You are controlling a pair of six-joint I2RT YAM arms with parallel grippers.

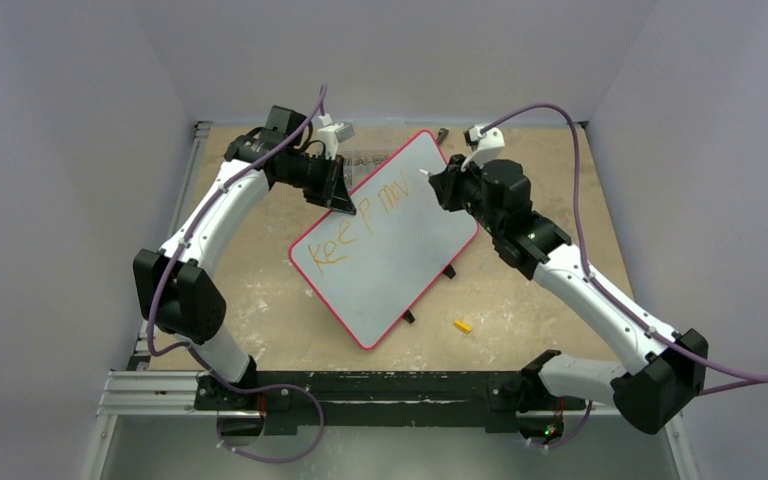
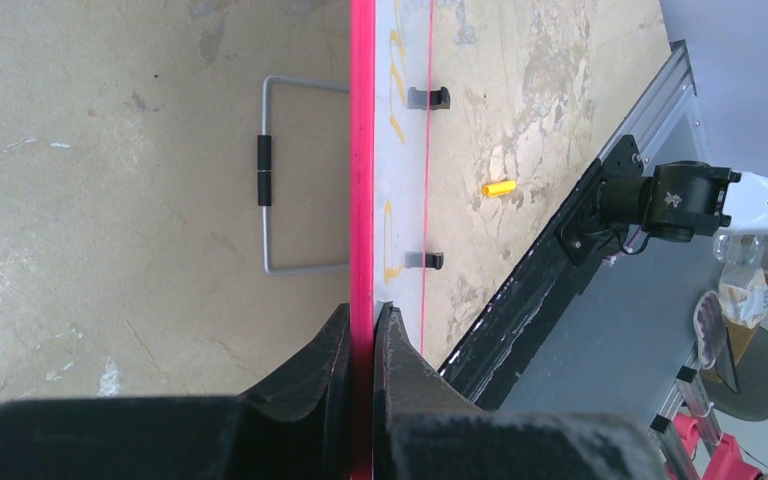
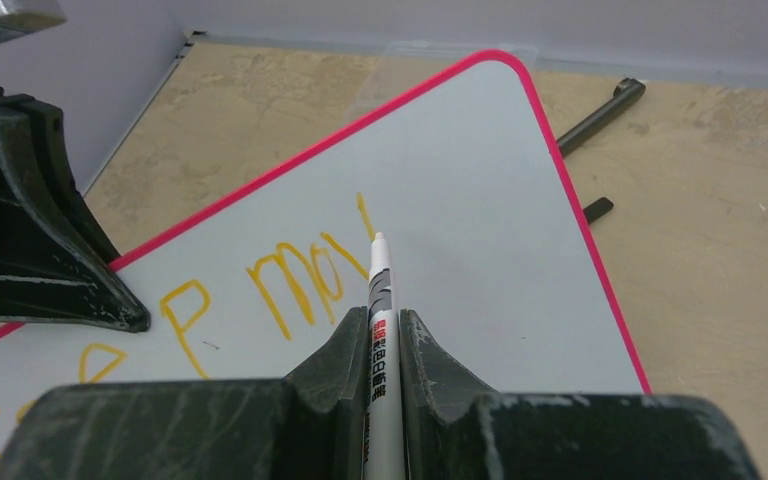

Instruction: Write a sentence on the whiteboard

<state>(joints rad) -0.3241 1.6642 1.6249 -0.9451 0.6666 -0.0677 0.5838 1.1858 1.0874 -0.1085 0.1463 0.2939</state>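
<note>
Small yellow piece (image 1: 462, 325) on table (image 1: 260, 300), just off whiteboard (image 1: 400, 270) near edge. Whiteboard diagonal, mid-table. Orange sentence (image 1: 355, 222) so far: "Keep mov" plus one stroke. Right gripper (image 3: 384, 335) pinching marker (image 3: 379, 275), tip at that stroke. Red print on barrel unreadable. Left gripper (image 2: 362, 335) clamped on whiteboard's far-left edge.

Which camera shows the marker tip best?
The right wrist view: the marker tip sits close-up beside the orange lettering. The top view shows only a tiny white sliver; the left wrist view misses it.
</note>
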